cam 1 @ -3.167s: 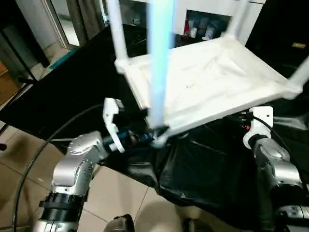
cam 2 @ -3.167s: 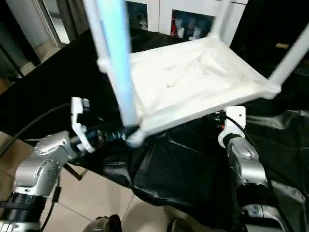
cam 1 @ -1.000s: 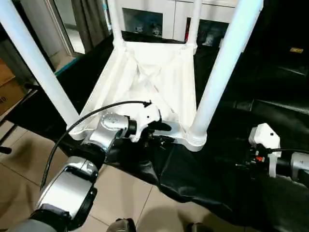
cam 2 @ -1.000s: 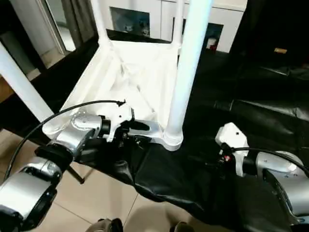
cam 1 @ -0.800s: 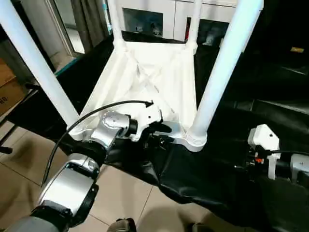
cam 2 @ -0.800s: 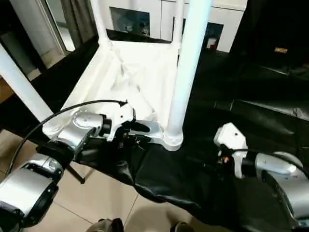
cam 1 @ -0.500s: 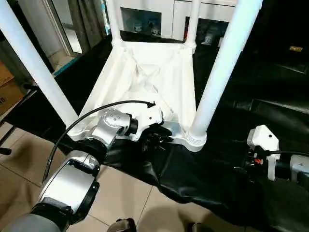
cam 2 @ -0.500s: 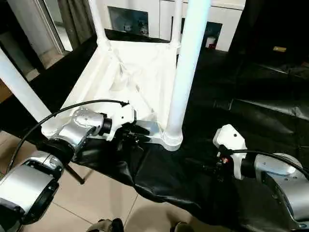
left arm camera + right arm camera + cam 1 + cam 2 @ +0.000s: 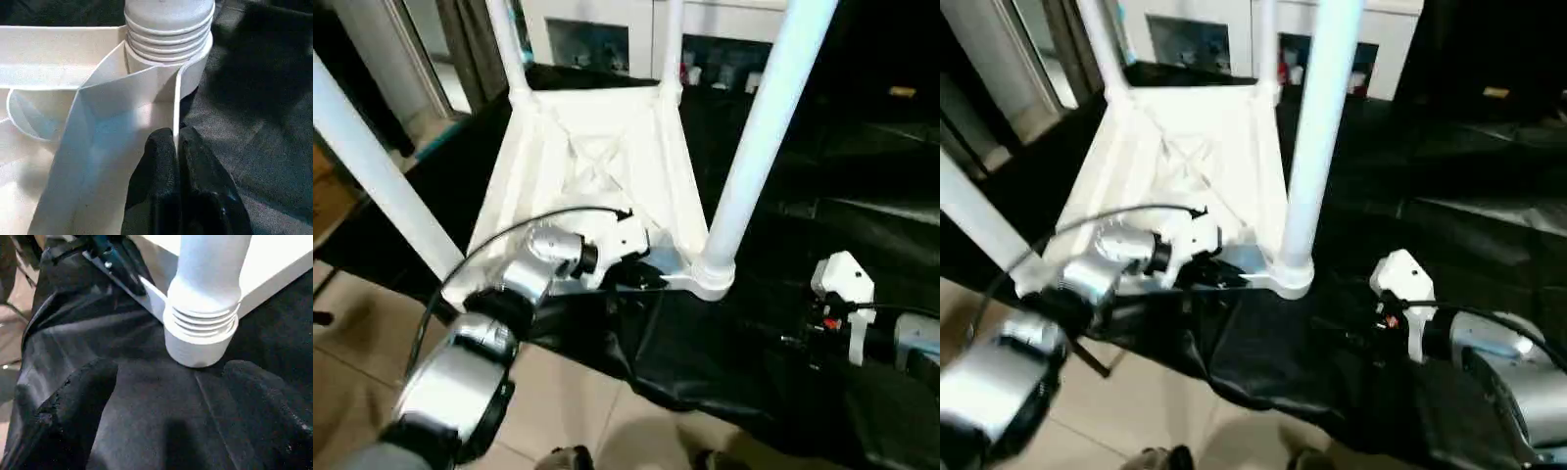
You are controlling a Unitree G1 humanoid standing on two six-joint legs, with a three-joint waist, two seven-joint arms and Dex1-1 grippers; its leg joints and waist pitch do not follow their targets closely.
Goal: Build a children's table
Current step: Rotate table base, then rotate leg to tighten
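Note:
The white children's table lies upside down on the black cloth, its ribbed underside (image 9: pixel 597 166) facing up. Its legs stand in the corner sockets: near right leg (image 9: pixel 759 127), near left leg (image 9: pixel 372 166), and two far legs (image 9: pixel 507 49). My left gripper (image 9: pixel 641 276) is shut on the table's thin near rim (image 9: pixel 176 107), right beside the near right socket (image 9: pixel 168 39). My right gripper (image 9: pixel 171 387) is open, a short way from that same socket (image 9: pixel 200 338), its fingers (image 9: pixel 73 401) spread above the cloth and touching nothing.
The black cloth (image 9: pixel 744 362) hangs in folds over the front edge, with tiled floor (image 9: pixel 372 392) below. A white cabinet with glass doors (image 9: pixel 607 29) stands behind the table. A cable (image 9: pixel 499 245) loops over my left forearm.
About three seconds ago the table was tilted and held up by both grippers; now it rests flat, turned lengthwise. The right gripper has let go and drawn back. The camera has shifted slightly.

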